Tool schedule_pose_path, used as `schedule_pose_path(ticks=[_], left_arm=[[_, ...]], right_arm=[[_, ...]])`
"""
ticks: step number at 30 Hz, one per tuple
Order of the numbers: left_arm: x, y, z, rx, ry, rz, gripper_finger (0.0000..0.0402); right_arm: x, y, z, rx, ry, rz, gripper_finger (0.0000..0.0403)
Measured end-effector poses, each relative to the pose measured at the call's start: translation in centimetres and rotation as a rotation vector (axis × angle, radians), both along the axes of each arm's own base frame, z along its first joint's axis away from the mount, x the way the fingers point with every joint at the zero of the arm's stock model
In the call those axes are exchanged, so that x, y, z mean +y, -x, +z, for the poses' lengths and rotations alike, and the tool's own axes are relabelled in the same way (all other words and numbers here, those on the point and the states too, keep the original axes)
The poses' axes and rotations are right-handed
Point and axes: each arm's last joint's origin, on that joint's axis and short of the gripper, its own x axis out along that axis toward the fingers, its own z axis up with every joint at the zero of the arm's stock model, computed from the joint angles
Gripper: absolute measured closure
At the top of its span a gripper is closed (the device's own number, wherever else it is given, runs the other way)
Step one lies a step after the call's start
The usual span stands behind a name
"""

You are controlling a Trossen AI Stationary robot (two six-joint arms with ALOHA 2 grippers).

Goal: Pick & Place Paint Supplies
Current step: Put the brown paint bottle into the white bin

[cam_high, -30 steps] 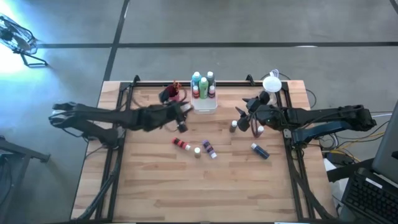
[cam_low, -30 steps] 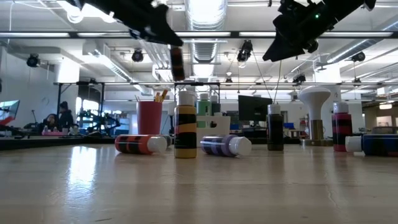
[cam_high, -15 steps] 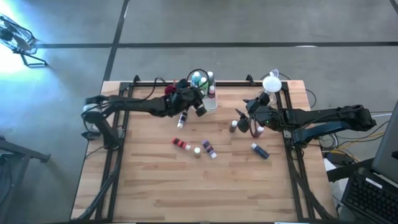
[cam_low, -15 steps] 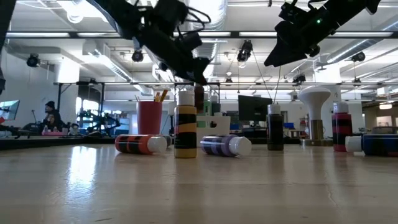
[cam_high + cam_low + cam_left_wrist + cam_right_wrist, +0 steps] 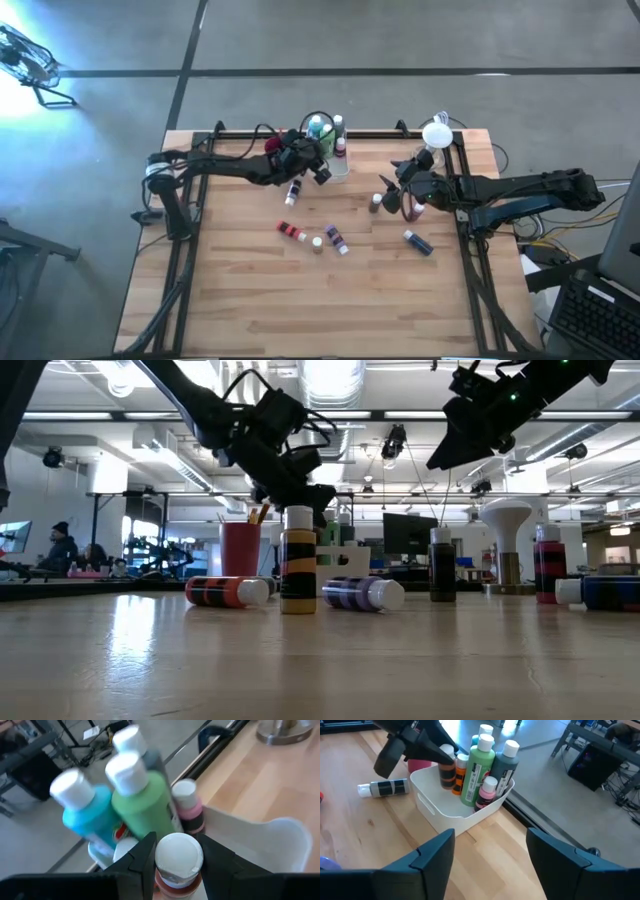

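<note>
Start at the wide wooden tabletop [image 5: 250, 290], then find the white tray [image 5: 451, 811] at its far edge. Find the left tool [image 5: 177, 851] right over the tray, pinching a brown bottle [image 5: 447, 770] just under its white cap. Find the right tool [image 5: 490, 840] well to the right of the tray, spread wide and holding nothing.

To do this step well, go straight down into the bare corner of the tray. Keep the brown bottle upright. Stay off the green bottle [image 5: 142, 802] and the small pink bottle [image 5: 189, 810] close by. Let go only once the bottom sits flat.

Count one tray and one pink cup [image 5: 241, 550] left of it. Count five bottles standing in the tray, one more held, and about seven loose in front of the tray. Cannot count the brushes [image 5: 258, 513] in the cup.
</note>
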Motion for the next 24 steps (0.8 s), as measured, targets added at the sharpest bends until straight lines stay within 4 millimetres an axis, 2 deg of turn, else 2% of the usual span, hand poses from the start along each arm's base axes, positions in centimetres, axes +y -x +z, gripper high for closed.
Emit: schedule_pose_path(ticks=[6,11,17,24], left_arm=[[0.7,1.2,-1.6,-0.044,0.037,0.056,0.0282],[0.7,1.6,-2.3,-0.085,0.042,0.062,0.0282],[0.8,1.6,-2.7,-0.092,0.038,0.066,0.0282],[1.3,1.2,-4.0,-0.069,0.051,0.071,0.0282]], right_arm=[[0.0,0.1,-0.3,-0.002,-0.010,-0.007,0.0166],[0.0,0.1,-0.5,0.003,-0.012,-0.008,0.0153],[0.0,0.1,-0.6,0.002,-0.012,-0.008,0.0136],[0.0,0.1,-0.6,0.002,-0.012,-0.008,0.0124]])
